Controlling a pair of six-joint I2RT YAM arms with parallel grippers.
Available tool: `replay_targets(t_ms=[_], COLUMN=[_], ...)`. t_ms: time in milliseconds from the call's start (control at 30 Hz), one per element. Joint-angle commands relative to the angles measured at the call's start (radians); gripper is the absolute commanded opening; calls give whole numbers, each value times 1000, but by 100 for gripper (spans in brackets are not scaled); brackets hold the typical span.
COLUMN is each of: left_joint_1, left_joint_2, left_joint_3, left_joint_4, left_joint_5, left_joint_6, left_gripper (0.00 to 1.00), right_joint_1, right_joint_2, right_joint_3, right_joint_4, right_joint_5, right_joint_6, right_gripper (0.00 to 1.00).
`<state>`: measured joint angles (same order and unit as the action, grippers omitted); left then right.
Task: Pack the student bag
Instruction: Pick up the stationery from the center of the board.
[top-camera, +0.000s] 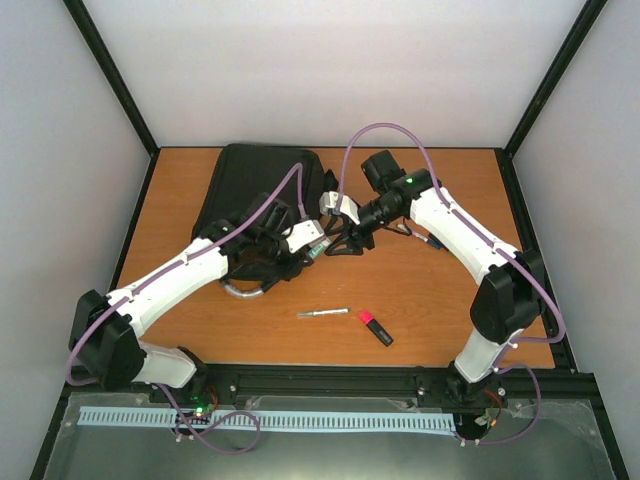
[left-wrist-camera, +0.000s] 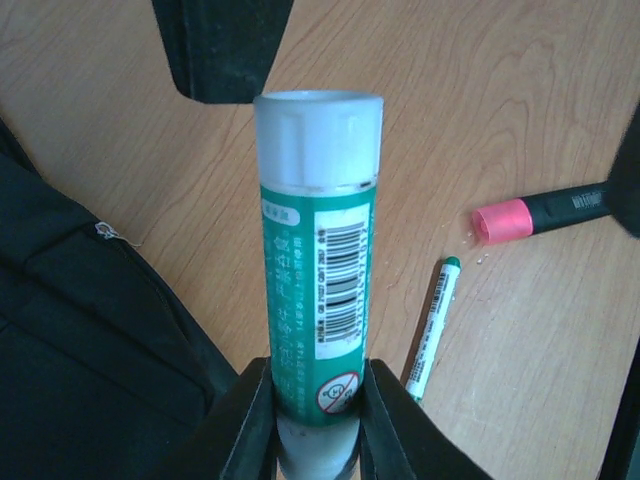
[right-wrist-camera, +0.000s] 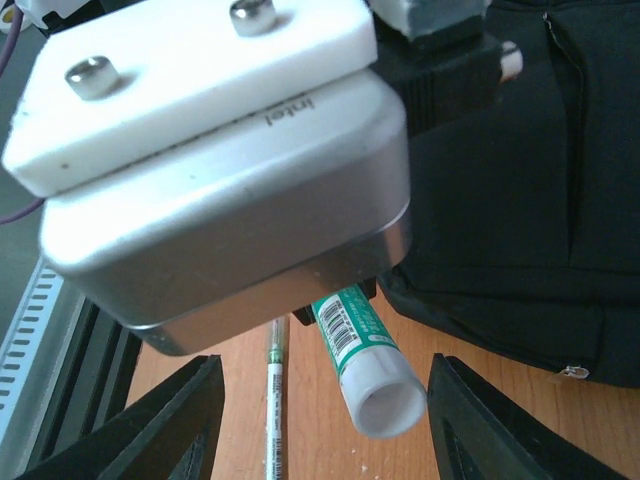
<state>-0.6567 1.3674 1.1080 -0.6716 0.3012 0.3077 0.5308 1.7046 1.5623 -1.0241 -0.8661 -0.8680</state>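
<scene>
The student bag (top-camera: 262, 180) is a black backpack lying flat at the back left of the table; it also shows in the left wrist view (left-wrist-camera: 80, 350) and the right wrist view (right-wrist-camera: 520, 180). My left gripper (left-wrist-camera: 318, 400) is shut on the lower end of a green glue stick (left-wrist-camera: 318, 270) with a white cap, held above the wood just right of the bag (top-camera: 317, 250). My right gripper (right-wrist-camera: 325, 425) is open, its jaws on either side of the glue stick's cap end (right-wrist-camera: 370, 375) without touching it. The two grippers meet nose to nose (top-camera: 335, 243).
A white pen with a green cap (top-camera: 322, 313) and a pink-capped black highlighter (top-camera: 375, 327) lie on the wooden table in front of the grippers. The bag's grey loop handle (top-camera: 243, 290) sticks out under the left arm. Black frame rails edge the table.
</scene>
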Motion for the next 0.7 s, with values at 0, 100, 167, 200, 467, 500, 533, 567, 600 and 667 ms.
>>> replay_targets(t_ms=[0,100,167,200,467,500,533,567,600,667], left_joint_1=[5,4,5,4,3,3,3,3,4,4], left_joint_2=[-21,-22,-30,-30,-28,-30,-29,-28,-28,-25], left_joint_3=[25,25,25,25,22,17,15,14,12,8], left_joint_4=[63,75,86,90,91,95,97,99,103,112], left_joint_5=[5,5,13,20,31,28,26,24,21,20], left_joint_6=[-48,-46,-38,-30,-20,-24,-26,-29,-31,-41], left_gripper=[1,1,1,1,1,1,1,1,1,1], right_joint_1=[8,8,8,8,5,5,3,3,3,3], right_joint_2=[7,10,12,15,41,39,36,33,30,25], right_joint_3=[-11,-17,-23,-25,5,8,7,7,5,-1], right_joint_4=[19,31,57,70,77,73,70,68,66,66], right_joint_5=[-20,-22,-9,-1,-7,-15,-23,-30,-35,-36], right_joint_6=[15,32,67,90,123,122,121,122,123,124], right_gripper=[56,54,58,61,59,56,54,52,49,43])
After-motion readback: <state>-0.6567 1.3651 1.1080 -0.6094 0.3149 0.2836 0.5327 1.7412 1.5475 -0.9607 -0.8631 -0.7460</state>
